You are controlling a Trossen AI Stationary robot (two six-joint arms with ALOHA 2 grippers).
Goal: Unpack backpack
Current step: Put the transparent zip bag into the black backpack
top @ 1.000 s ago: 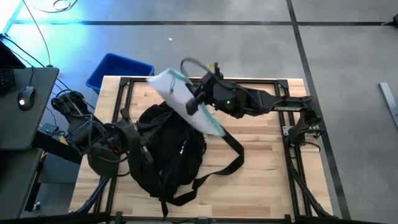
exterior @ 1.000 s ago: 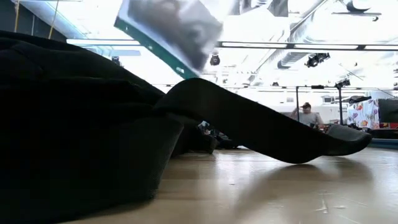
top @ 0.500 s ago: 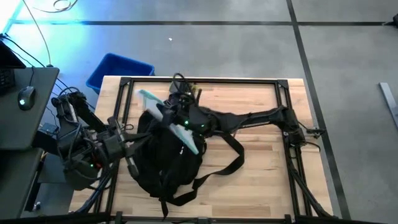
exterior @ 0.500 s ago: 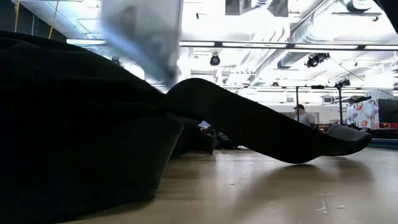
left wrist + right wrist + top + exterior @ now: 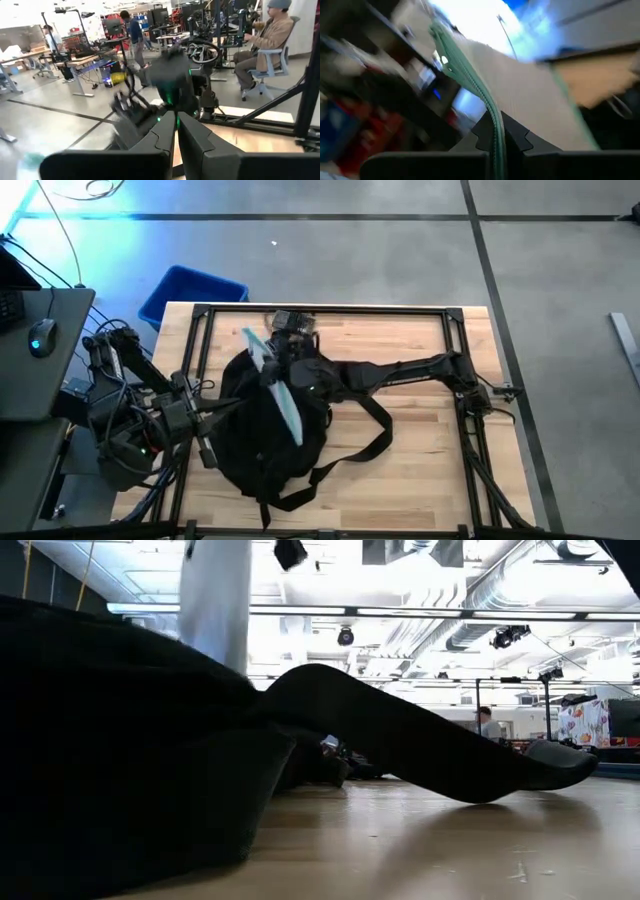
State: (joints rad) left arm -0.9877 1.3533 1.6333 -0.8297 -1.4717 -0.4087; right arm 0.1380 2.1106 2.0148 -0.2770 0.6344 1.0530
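pouch swings clear of the backpack

high view: the backpack lies on the left half of the table, its straps trailing toward the near edge. the right gripper reaches across from the right side and holds a flat white pouch with a green zip edge over the bag's far end. a second ago the pouch was spread broad and flat above the bag; now it has turned edge-on and moved down over the bag, toward the near edge and a little left. the left gripper sits at the bag's left side, drawn back toward the table edge.

low view: the backpack fills the left, a strap arching right; the pouch hangs upright above it.

left wrist view: the left fingers are pressed together with nothing between them.

right wrist view: the right fingers are clamped on the pouch's green zip edge.

judgement: one item looks freed from the bag and needs setting down; whether more remains inside cannot be told.
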